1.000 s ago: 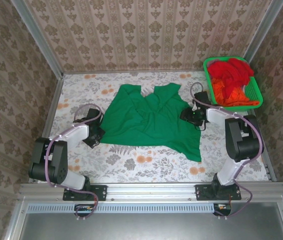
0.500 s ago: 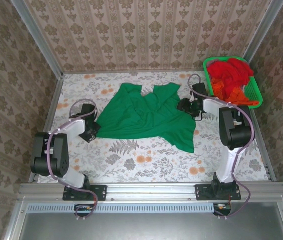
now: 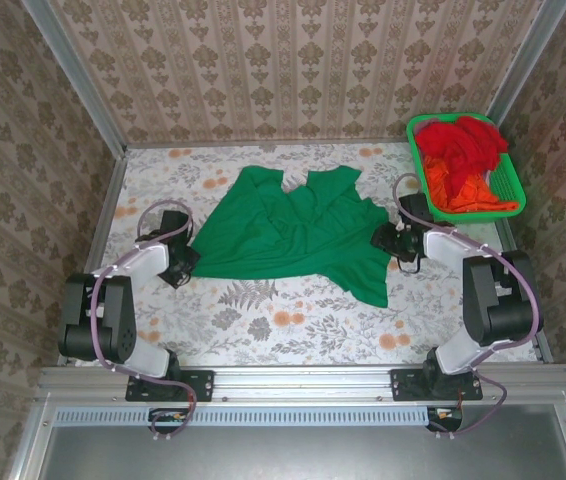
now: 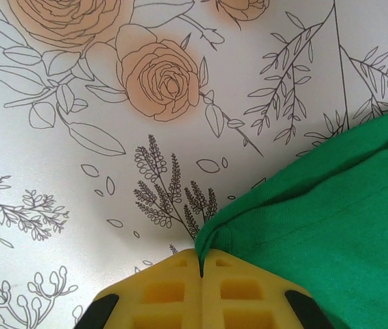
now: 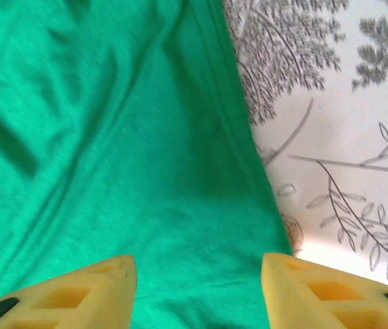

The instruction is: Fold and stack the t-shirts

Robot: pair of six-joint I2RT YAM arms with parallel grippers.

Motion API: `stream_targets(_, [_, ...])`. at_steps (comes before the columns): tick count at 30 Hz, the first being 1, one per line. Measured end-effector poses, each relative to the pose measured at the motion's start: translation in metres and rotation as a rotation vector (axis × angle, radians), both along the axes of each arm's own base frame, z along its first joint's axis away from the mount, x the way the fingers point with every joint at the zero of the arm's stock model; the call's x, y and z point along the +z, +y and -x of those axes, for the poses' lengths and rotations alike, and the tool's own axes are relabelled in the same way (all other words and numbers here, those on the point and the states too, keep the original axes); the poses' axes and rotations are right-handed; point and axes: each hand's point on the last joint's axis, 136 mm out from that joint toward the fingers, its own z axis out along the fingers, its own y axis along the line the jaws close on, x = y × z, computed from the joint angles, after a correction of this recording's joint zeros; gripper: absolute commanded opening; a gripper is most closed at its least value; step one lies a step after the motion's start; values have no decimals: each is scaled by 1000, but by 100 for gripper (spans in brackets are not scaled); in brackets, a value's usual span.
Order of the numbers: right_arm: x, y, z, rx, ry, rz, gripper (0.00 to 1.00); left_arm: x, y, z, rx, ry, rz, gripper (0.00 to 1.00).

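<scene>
A dark green t-shirt (image 3: pixel 293 232) lies spread and rumpled on the flowered table. My left gripper (image 3: pixel 180 261) is at its left corner, shut on the hem; in the left wrist view the yellow fingers (image 4: pixel 173 288) pinch a fold of the green t-shirt (image 4: pixel 331 219). My right gripper (image 3: pixel 387 238) sits at the shirt's right edge, open. In the right wrist view its yellow fingertips (image 5: pixel 91 288) stand wide apart over the green t-shirt (image 5: pixel 125 151), nothing between them. Red and orange t-shirts (image 3: pixel 460 160) are piled in the basket.
A bright green mesh basket (image 3: pixel 511 195) stands at the back right corner. Patterned walls enclose the table (image 3: pixel 293 330) on three sides. Bare tabletop lies in front of the shirt and along the left side.
The left gripper has pulled the shirt's left corner outward to the left. The right gripper is still open at the right edge. The shirt's front edge lies farther back.
</scene>
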Motion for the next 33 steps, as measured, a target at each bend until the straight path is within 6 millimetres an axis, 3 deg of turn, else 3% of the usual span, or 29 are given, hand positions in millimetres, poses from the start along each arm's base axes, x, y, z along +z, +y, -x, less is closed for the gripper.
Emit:
stream_targets(4, [-18, 5, 24, 18, 68, 10, 46, 0, 0, 0, -6, 1, -2, 0])
stream_targets(26, [-16, 11, 55, 73, 147, 113, 45, 0, 0, 1, -10, 3, -4, 0])
stream_targets(29, [-16, 11, 55, 72, 148, 113, 36, 0, 0, 0, -10, 3, -3, 0])
stream_targets(33, [-20, 11, 56, 72, 159, 114, 8, 0, -1, 1, -11, 3, 1, 0])
